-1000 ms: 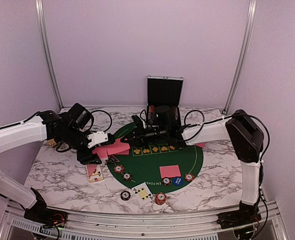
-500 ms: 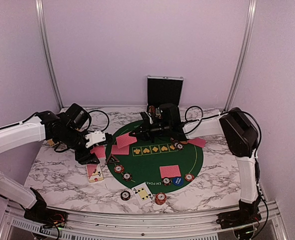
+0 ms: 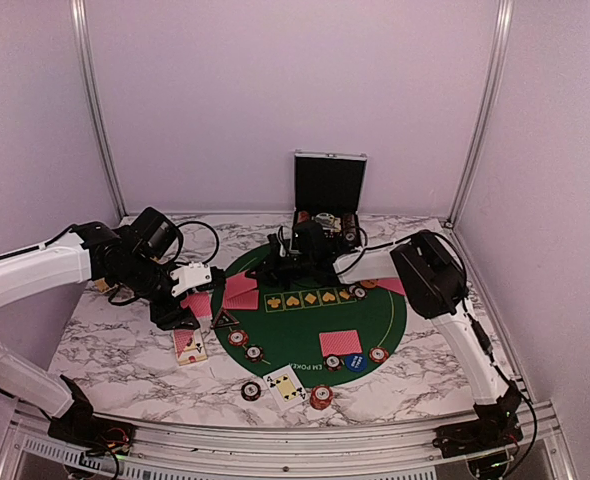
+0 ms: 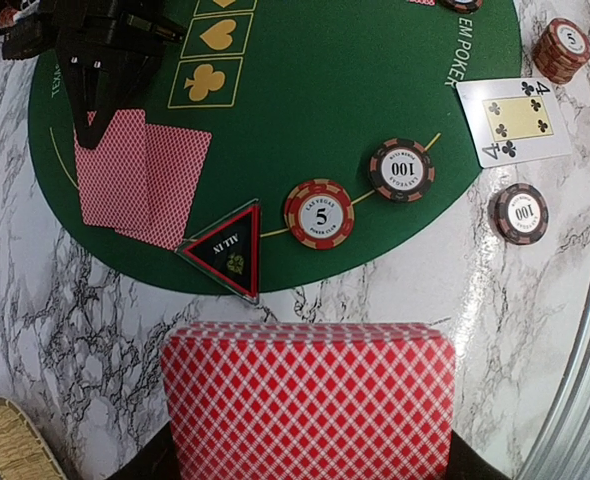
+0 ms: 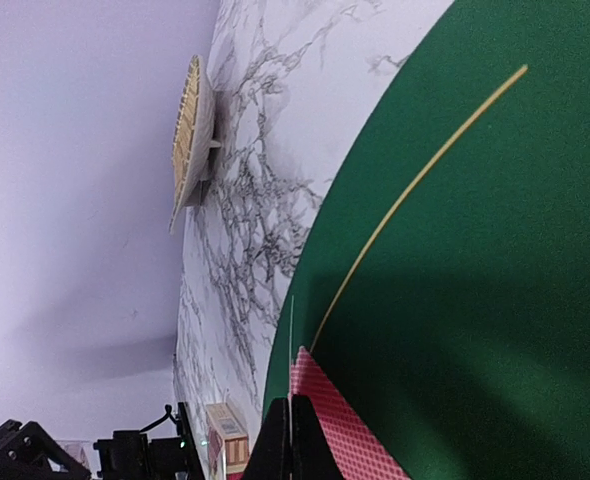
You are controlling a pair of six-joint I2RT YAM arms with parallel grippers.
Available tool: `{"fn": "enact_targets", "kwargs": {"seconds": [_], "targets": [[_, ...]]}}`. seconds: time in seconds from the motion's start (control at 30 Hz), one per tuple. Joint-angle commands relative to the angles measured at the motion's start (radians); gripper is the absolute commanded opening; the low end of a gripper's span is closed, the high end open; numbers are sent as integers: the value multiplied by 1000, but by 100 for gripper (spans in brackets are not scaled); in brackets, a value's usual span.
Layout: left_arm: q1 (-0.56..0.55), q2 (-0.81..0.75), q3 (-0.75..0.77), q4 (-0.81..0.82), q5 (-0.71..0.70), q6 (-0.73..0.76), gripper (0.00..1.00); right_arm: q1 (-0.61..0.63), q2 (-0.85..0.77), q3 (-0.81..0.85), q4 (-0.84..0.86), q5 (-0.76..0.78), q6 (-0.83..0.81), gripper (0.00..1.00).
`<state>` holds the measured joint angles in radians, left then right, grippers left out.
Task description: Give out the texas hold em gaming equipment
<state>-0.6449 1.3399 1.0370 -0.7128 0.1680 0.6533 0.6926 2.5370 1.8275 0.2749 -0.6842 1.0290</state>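
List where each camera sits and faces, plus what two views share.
Top external: above, behind, looking down on the green mat; left arm, right arm show.
Left wrist: looks down past the left claw's deck onto the mat.
Right wrist: rolled sideways, skimming the mat toward the basket; right claw pinches a card.
Both wrists see the basket.

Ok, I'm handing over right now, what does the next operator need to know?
Left gripper: holding the red-backed deck, above the marble table by the triangular token.
Right gripper: shut, tips at the two face-down cards on the green mat; whether it grips one is unclear.
Done: another card pair and chips laid out, four of clubs face up.
Left: likely withdraw right, keep dealing.
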Motion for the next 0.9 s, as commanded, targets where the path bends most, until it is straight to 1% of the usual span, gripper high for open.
{"fn": "enact_targets", "kwargs": {"seconds": [0.0,0.13,0.23,0.3,0.37,0.43,0.53,0.7,0.87], "targets": [[5,-26,10,-23,30,-15,0,14,38,69,-24,73,-38,0],[5,-30,8,-23,28,-14,0,27,57,100,-65,95,-60,0],[5,-29,9,-28,31,-18,0,37,57,153,-169,136,-96,0],[5,-21,13,-38,28,-18,0,44,49,173,-218,145,-122,3],[5,-12,15,-46,19,-17,0,52,23,159,-245,165,-145,9],[7,-13,14,-47,19,-14,0,56,-13,121,-244,180,-160,19],[9,-14,19,-48,19,-17,0,55,-59,83,-251,186,-178,30],[17,-18,12,-47,23,-16,0,55,-139,42,-311,214,-232,49],[20,-19,17,-48,37,-27,0,55,-238,-39,-321,229,-257,67]]}}
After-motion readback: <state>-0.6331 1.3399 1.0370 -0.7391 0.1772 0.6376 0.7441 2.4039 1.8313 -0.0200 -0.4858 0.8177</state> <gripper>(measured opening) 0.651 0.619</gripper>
